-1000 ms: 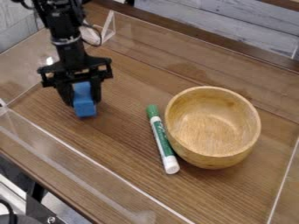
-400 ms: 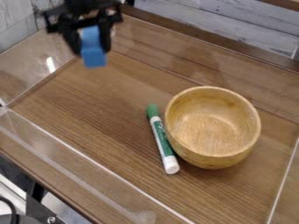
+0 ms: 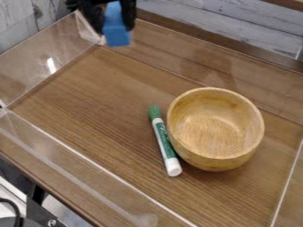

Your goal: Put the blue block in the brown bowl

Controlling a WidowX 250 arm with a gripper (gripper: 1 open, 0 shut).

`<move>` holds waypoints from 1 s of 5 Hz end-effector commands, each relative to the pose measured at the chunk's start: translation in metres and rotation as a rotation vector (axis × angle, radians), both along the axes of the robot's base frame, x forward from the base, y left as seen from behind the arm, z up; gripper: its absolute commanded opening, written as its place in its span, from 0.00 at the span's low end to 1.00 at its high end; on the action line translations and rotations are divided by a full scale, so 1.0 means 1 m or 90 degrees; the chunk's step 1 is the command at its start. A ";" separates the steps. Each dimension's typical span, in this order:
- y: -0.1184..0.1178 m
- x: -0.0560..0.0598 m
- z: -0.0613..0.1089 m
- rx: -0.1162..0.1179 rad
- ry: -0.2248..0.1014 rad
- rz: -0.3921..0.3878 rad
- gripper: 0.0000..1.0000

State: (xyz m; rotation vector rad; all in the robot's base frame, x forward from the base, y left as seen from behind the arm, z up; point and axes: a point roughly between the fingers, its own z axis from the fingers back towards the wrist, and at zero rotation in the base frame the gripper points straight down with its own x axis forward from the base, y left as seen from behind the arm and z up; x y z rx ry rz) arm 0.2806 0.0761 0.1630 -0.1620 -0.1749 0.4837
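Tool [image 3: 113,18] grips blue block [image 3: 116,32] above table, far from brown bowl [image 3: 214,129].

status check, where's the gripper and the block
Gripper shut on small bright-blue block, lifted. Round light-brown wooden bowl empty. Green-and-white marker pen beside bowl, not blocking.

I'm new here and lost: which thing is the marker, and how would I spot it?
Find the wooden bowl, the biggest thing on the table. The marker lies flat just left of it, close by its rim. It is the only long thin thing: green body, white end nearest the camera.
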 end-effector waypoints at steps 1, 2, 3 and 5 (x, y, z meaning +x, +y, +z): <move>-0.012 -0.004 0.013 0.034 -0.064 -0.025 0.00; -0.009 -0.002 0.006 0.051 -0.083 -0.042 0.00; -0.002 -0.002 0.003 0.070 -0.103 -0.066 0.00; 0.013 0.000 -0.001 0.101 -0.144 -0.102 0.00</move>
